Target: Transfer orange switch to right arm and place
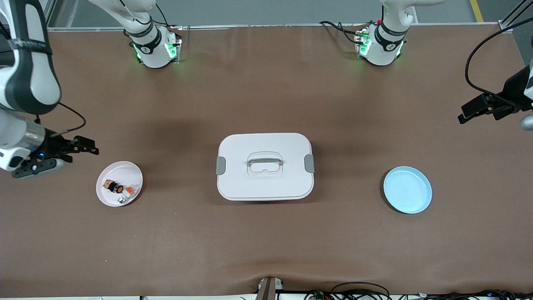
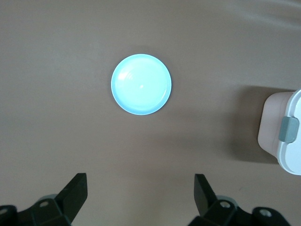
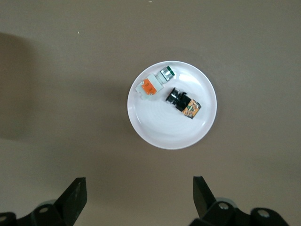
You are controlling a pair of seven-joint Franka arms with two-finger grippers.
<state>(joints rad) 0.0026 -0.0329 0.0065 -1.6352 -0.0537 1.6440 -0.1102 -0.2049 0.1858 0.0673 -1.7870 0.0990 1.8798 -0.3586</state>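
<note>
The orange switch [image 1: 114, 186] [image 3: 182, 102], a small black cylinder with an orange cap and a tan-brown end, lies on its side in a pale pink plate [image 1: 120, 167] [image 3: 164, 129]. A white-and-silver part with an orange tab [image 1: 129, 191] [image 3: 149, 86] lies beside it in the same plate. My right gripper [image 1: 88, 146] [image 3: 139, 188] hangs open and empty over the bare table, just off the plate's rim at the right arm's end. My left gripper [image 1: 466, 113] [image 2: 141, 186] is open and empty, up over the left arm's end of the table.
A white box with a handled lid and grey clasps [image 1: 265, 166] [image 2: 282, 134] stands mid-table. A light blue plate [image 1: 407, 189] [image 2: 141, 84] with nothing in it lies toward the left arm's end. Cables trail along the table edge nearest the front camera.
</note>
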